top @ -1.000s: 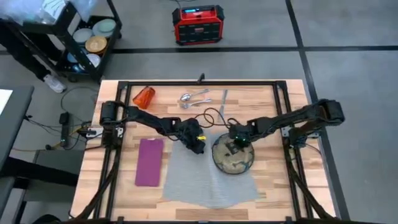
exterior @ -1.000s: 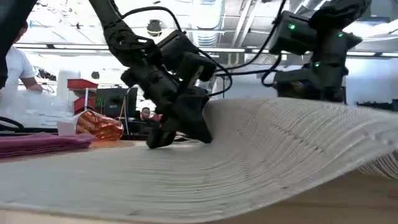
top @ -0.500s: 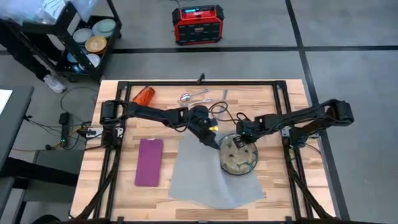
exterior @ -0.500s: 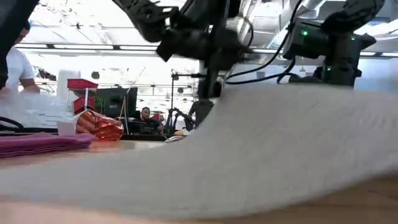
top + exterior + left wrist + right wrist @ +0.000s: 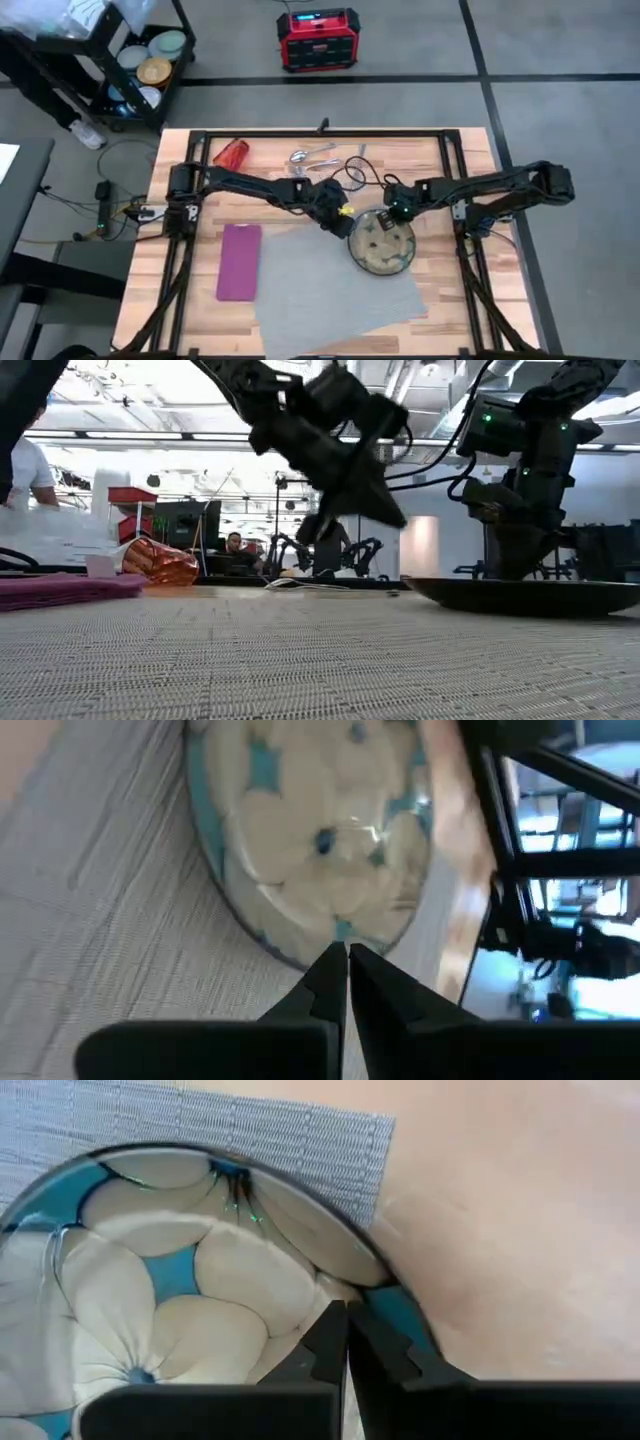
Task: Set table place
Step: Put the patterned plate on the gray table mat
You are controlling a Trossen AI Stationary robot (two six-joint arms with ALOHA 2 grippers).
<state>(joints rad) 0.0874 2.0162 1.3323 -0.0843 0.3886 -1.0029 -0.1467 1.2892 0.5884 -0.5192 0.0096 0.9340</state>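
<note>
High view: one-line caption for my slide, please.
Left tool and right tool flank the plate on the grey placemat, napkin alongside, cutlery and cup waiting behind.

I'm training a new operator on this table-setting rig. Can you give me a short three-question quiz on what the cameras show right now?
1. True or false: the plate rests on the grey placemat.
2. Which item lies nearest the left edge of the table? A) magenta napkin B) orange cup C) cutlery
3. Fill in: the right gripper is at the plate's ____.

Key:
1. True.
2. A. The napkin lies flat beside the placemat; the cup lies on its side near the far edge.
3. Rim. The left gripper, fingers together, hovers close by the plate.
</note>
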